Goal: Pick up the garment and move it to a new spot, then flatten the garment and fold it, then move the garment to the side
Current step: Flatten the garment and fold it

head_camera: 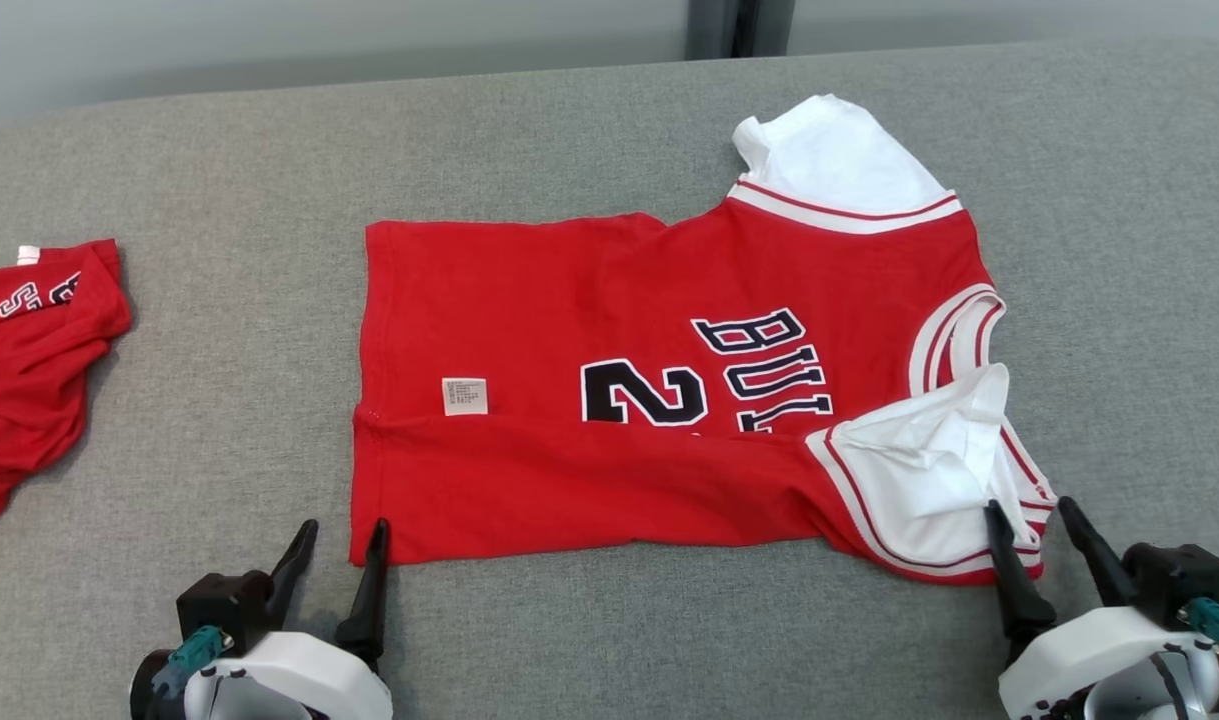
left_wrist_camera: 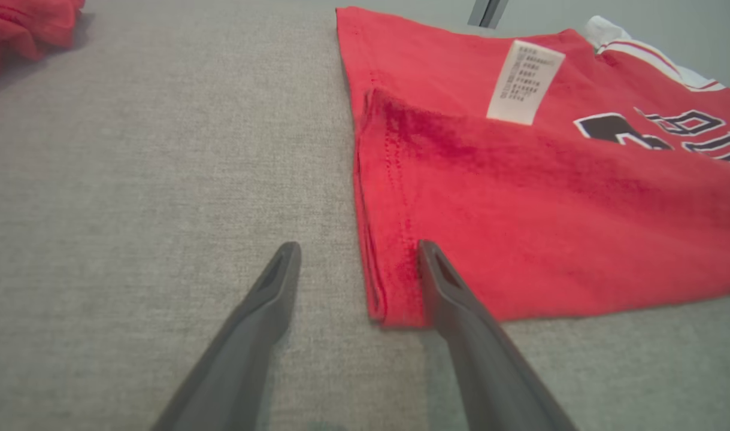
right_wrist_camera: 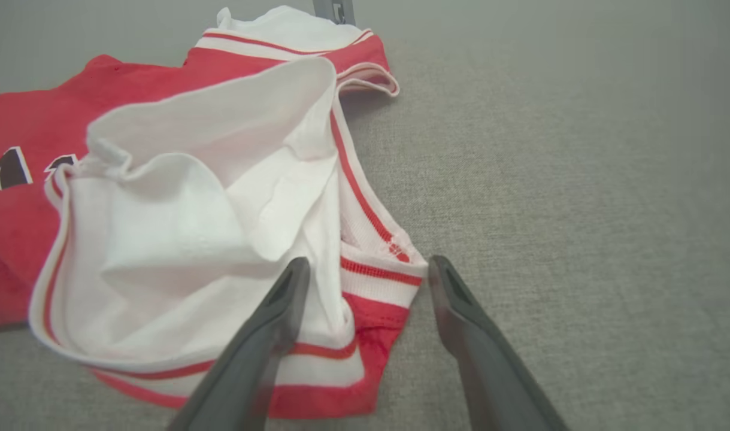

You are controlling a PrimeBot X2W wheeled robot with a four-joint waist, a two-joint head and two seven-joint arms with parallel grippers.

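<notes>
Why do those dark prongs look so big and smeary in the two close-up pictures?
Left wrist view: the left gripper's fingers sit close to the wide lens, looming large and soft, while the jersey looks sharper. Right wrist view: the right gripper's fingers blur likewise. Head view: even light, no glare.

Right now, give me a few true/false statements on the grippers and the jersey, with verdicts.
1. The left gripper and the right gripper are both open. True.
2. The left gripper holds the jersey lifted off the grey surface. False: the jersey lies on the surface, and the open jaws stand at its hem corner.
3. A second red garment lies off to the robot's left. True.
4. The care label sits on the white sleeve. False: it is on the red body, near the hem end.
5. The right gripper is at the sleeve end of the jersey. True.
</notes>
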